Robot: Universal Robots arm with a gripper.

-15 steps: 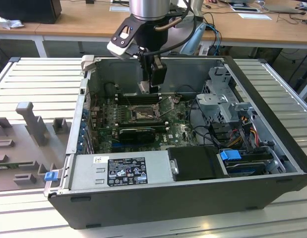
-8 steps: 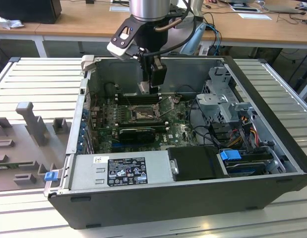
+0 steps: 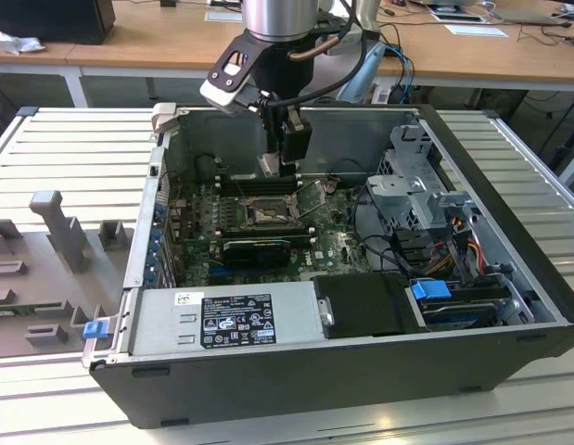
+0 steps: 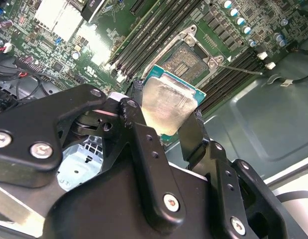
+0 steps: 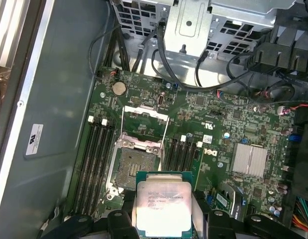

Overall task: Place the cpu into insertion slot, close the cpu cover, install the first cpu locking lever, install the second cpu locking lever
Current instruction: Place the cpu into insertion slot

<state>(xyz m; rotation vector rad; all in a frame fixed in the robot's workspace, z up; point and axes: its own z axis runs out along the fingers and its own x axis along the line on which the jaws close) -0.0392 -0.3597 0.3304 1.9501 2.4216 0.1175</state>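
— Silver-beige metal top with a green edge: is that the cpu [image 4: 168, 102]?
— Yes. The gripper [image 4: 166, 107] has it. Its black fingers [image 4: 144, 144] are closed in on two opposite edges, with the chip flat between them.
— And the insertion slot [image 3: 265, 215]?
— Bare, with its brownish contacts showing, on the motherboard [image 3: 338, 246] inside the computer case [image 3: 361, 371]. In the exterior view the held chip hangs at twelve o'clock from it, clear of the board.
— The cpu cover [image 3: 310, 195]?
— Raised open, tilted up at about two o'clock from the slot in that view.
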